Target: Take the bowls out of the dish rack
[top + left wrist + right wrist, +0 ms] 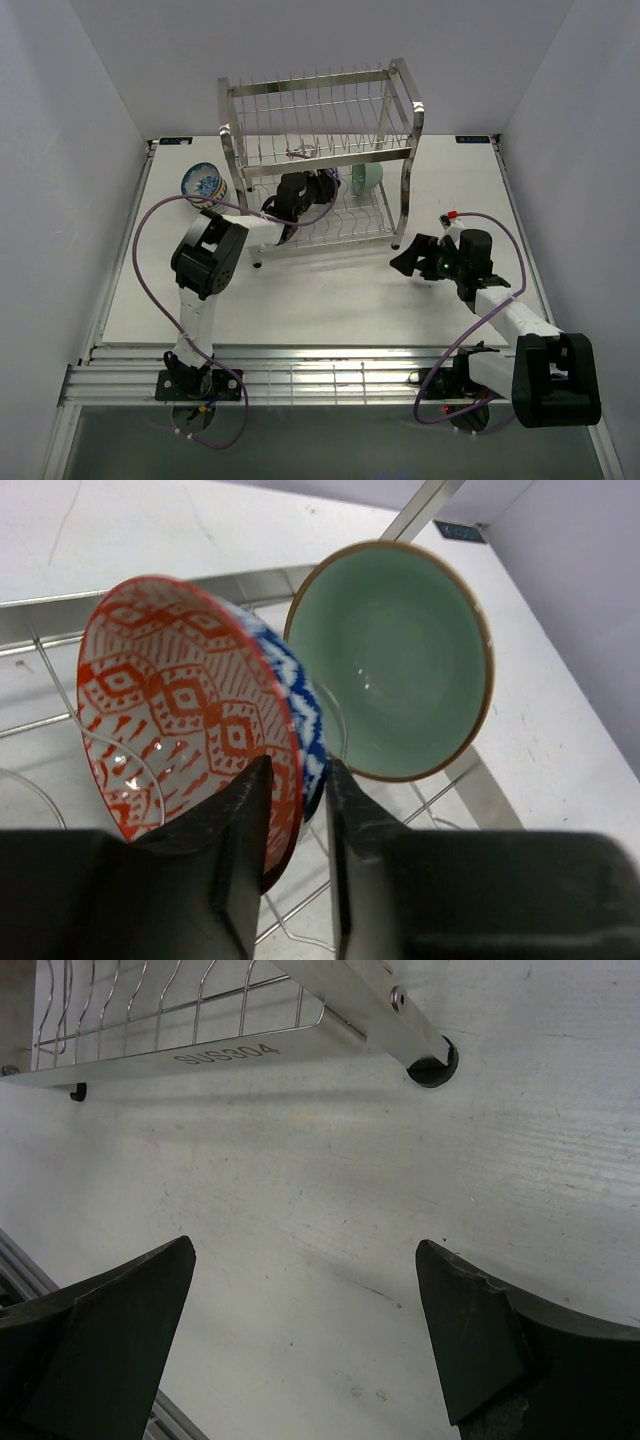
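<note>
My left pincer (295,770) is closing on the rim of the red-patterned bowl (180,700), with one finger inside and one on its blue outer wall. This bowl stands on edge in the lower tier of the dish rack (318,155), just beside the mint green bowl (400,660). My right pincer (305,1270) is spread wide above the table (300,1160), near the rack's foot (432,1063).

"SUS304" on the dish rack (225,1057) rail
</note>
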You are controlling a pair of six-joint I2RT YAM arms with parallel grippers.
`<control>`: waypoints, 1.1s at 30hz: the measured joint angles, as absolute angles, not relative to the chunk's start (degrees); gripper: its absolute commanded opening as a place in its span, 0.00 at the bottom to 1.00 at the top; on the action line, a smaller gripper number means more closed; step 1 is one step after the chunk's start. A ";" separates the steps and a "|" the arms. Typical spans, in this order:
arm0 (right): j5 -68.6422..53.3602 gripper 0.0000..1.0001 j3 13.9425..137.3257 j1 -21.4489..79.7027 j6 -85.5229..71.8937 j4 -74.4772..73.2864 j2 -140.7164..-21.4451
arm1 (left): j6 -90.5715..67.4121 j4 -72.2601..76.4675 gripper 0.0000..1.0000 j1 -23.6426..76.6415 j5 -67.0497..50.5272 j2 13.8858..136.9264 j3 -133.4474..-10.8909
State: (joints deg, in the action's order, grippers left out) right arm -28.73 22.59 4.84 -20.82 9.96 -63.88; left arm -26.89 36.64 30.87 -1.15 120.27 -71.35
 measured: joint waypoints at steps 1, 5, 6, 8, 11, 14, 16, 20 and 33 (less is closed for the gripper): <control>-28.73 0.97 22.57 4.84 -20.82 10.09 -63.88 | -27.16 37.10 0.26 30.85 -1.34 120.33 -71.37; -28.86 0.97 22.59 4.84 -20.82 10.35 -64.12 | -30.37 39.20 0.06 30.46 -2.70 120.27 -71.90; -28.88 0.97 22.59 4.84 -20.82 10.44 -64.20 | -31.75 39.57 0.03 30.28 -3.25 120.27 -71.75; -28.91 0.97 22.59 4.84 -20.82 10.48 -64.25 | -34.44 40.95 0.00 30.02 -4.62 119.87 -70.57; -28.91 0.97 22.57 4.82 -20.82 10.50 -64.25 | -36.32 42.76 0.00 29.76 -5.17 119.87 -69.71; -28.91 0.97 22.59 4.82 -20.82 10.50 -64.25 | -37.60 43.92 0.00 29.67 -5.28 119.87 -69.14; -28.93 0.97 22.59 4.82 -20.82 10.52 -64.38 | -38.72 45.87 0.00 29.43 -5.54 119.87 -68.10; -28.95 0.97 22.59 4.82 -20.82 10.52 -65.10 | -41.10 49.54 0.00 28.40 -7.31 119.79 -66.04; -29.12 0.97 22.59 4.82 -20.75 10.55 -65.34 | -47.70 59.51 0.00 27.46 -14.61 120.40 -63.02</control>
State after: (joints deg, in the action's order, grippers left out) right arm -29.12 22.59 4.82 -20.75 10.55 -65.34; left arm -47.70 59.51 27.46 -14.61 120.40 -63.02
